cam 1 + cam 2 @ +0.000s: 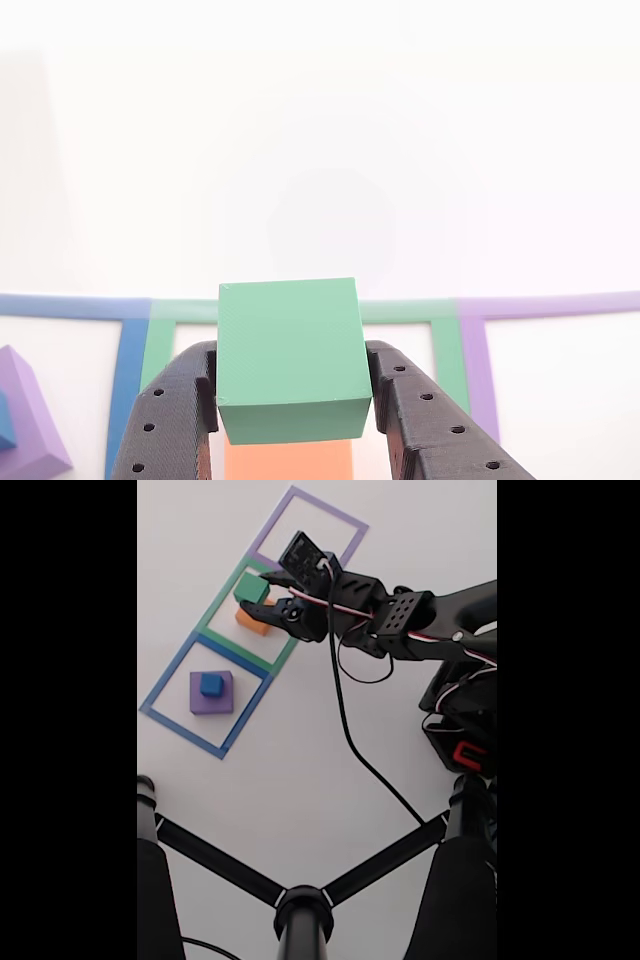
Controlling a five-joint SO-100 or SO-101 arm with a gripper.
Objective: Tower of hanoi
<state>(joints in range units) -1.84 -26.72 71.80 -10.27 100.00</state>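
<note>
Four blocks [252,588], one between jaws

A plain white table [300,770] carries the whole scene, matte and evenly lit, with only soft, faint shadows. Three square outlines of tape lie on it in a diagonal row that touches edge to edge: a blue tape square [165,685], a green tape square [222,595] and a purple tape square [345,520]. In the fixed view the green one lies under the tool [268,598], the blue one below and left of it, the purple one above and right. In the other view the surface beyond the tool washes out to bright white. A black stand [300,910] with branching bars crosses the lower part of the fixed view, well apart from the tool.
</note>
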